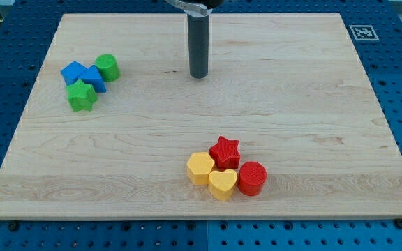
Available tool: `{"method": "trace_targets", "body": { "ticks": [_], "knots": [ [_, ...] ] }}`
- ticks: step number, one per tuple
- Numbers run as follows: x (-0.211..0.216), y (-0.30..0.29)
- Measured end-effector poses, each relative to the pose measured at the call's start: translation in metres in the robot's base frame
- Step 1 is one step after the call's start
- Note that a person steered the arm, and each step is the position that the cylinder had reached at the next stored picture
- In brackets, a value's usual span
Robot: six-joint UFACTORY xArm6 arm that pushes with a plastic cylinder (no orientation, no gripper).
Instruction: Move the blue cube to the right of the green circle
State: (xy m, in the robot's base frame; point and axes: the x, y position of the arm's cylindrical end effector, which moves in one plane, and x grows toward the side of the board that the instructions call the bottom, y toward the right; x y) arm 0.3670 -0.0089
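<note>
Toward the view's left, near the top corner of the wooden counter (117,146), four blocks huddle together. A blue cube (73,72) sits furthest left in that cluster, and a second blue block (94,79), whose shape I cannot make out for certain, presses against its right side. Just below these two lies a green star (82,95), touching the blue pieces from underneath. The green circle (107,67), a short upright cylinder, stands at the cluster's upper right, in contact with the second blue block. So the blue cube is to the left of the green circle, with the other blue block between them.

Moving rightward, the middle of the counter's upper part holds the dark rod, which comes down from the view's top edge. My tip (199,76) rests on the wood, well apart from the blue and green cluster and to its right, at roughly the same height in the view. It touches no block. No hand exists on this rod, so nothing is grasped or released.

Further right and toward the view's bottom, a second cluster gathers: a yellow hexagon (201,169) on the left, a yellow heart (222,184) just beside it, a red star (225,152) above them, and a red cylinder (252,178) on the right, all touching their neighbours.
</note>
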Motion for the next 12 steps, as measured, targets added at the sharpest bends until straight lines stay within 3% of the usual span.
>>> {"method": "trace_targets", "body": {
  "ticks": [2, 6, 7, 8, 10, 12],
  "knots": [
    [-0.028, -0.012],
    [-0.054, -0.241],
    [-0.035, -0.252],
    [0.013, -0.281],
    [0.016, -0.271],
    [0.0, -0.205]
  ]
}}
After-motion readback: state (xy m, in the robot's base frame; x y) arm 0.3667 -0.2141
